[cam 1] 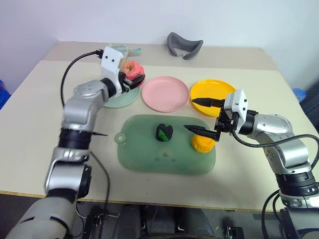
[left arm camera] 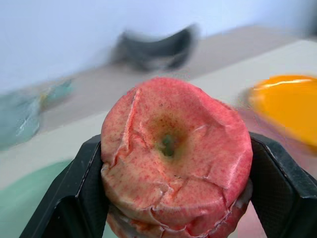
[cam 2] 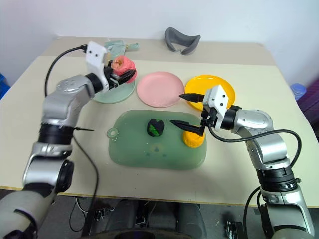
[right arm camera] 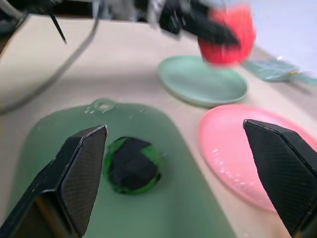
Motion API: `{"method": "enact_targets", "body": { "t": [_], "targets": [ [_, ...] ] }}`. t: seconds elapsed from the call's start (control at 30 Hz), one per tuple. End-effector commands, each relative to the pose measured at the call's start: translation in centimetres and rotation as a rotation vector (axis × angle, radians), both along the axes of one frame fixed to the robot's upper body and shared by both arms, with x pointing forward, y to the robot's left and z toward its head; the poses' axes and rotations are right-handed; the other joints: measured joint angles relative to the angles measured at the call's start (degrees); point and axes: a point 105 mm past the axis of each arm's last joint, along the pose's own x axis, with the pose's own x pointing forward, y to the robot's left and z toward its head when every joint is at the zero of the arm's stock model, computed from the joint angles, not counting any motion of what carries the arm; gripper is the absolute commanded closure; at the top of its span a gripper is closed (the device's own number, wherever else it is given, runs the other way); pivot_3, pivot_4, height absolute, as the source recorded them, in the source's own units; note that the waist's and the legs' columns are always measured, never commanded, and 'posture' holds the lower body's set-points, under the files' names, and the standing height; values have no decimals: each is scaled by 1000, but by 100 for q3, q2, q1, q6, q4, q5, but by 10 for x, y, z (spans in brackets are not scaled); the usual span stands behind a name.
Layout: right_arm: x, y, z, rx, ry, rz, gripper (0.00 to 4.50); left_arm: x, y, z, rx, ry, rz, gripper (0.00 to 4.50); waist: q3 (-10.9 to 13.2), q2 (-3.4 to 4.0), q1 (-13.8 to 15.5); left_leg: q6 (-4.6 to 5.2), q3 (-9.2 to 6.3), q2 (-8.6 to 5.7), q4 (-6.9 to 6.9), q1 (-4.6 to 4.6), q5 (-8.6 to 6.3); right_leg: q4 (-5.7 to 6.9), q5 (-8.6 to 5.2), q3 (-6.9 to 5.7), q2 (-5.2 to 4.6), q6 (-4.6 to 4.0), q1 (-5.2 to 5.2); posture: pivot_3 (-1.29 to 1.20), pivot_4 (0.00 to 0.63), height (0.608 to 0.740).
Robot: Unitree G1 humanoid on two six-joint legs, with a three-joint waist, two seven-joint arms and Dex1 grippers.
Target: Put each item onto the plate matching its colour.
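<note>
My left gripper (cam 1: 133, 74) is shut on the pink-red apple (cam 1: 134, 68), held in the air over the far right part of the mint green plate (cam 1: 118, 100). In the left wrist view the apple (left arm camera: 176, 158) sits between the two black fingers (left arm camera: 74, 198). The pink plate (cam 1: 165, 93) and the yellow-orange plate (cam 1: 212, 88) lie to the right, both bare. The black lump with green marks (cam 1: 164, 132) and the orange-yellow lump (cam 1: 203, 144) rest on the green tray (cam 1: 149, 159). My right gripper (cam 1: 189, 115) hangs open just right of the black lump, its lower finger over the orange lump.
A grey curved object (cam 1: 184, 46) lies at the table's far edge. A pale green packet (cam 1: 124, 49) lies behind the mint plate. A black cable loops from the left wrist. The table's front edge runs close below the tray.
</note>
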Motion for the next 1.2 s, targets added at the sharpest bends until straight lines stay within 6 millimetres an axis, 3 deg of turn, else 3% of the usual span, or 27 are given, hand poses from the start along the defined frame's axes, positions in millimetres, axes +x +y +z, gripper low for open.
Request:
{"method": "enact_targets", "body": {
  "t": [0.03, 0.13, 0.27, 0.37, 0.67, 0.87, 1.0, 1.2],
  "targets": [
    [2, 0, 11, 20, -60, -39, 0, 19, -41, 8, -35, -25, -26, 1150, 5, -7, 12, -1, 0, 1, -1, -7, 0, 0, 0, -1, 2, 0, -8, 0, 150, 740],
    [5, -2, 13, 32, -65, -89, 0, 27, -61, 2, -36, -4, -22, 1150, 9, -13, -1, -1, -4, 0, 5, -42, 1, -1, 0, -8, 1, 1, -33, 0, 150, 740],
    [4, -4, 14, 36, -69, -129, 0, 30, -69, -11, 9, 24, 2, 1150, 9, -13, -96, -7, -4, 1, -2, -60, 5, 3, 0, -8, 4, 1, -60, 0, 150, 740],
    [4, -5, 15, 44, -71, -158, 0, 30, -71, -15, 25, 30, 7, 18, 9, -13, -139, -12, -7, 1, -6, -62, 8, 4, 0, -8, 5, 1, -63, 0, 150, 740],
    [10, -8, 16, 61, -67, -278, 0, 28, -73, -24, 13, 47, -9, 18, 9, -13, -126, -11, -10, 1, 3, -75, 8, 8, 0, -9, 3, 1, -72, 0, 150, 740],
    [7, -12, 11, 70, -17, -316, 0, 23, -75, -2, -79, -28, -121, 18, 9, -13, -129, -11, -10, 1, 3, -76, 8, 9, 0, -9, 4, 1, -74, 0, 150, 740],
    [-4, -16, 6, 71, 18, -314, 0, 0, -70, 10, -85, -127, -281, 18, 8, -11, -152, -12, -9, 2, 1, -75, 9, 12, 0, -8, 4, 1, -76, 0, 150, 740],
    [-27, -15, -9, 32, 97, -253, 0, -87, -52, 4, -41, -44, -686, 18, 9, -9, -171, -17, -10, 9, 3, -75, 11, 23, 0, -4, 6, 0, -83, 0, 150, 740]
  ]
}}
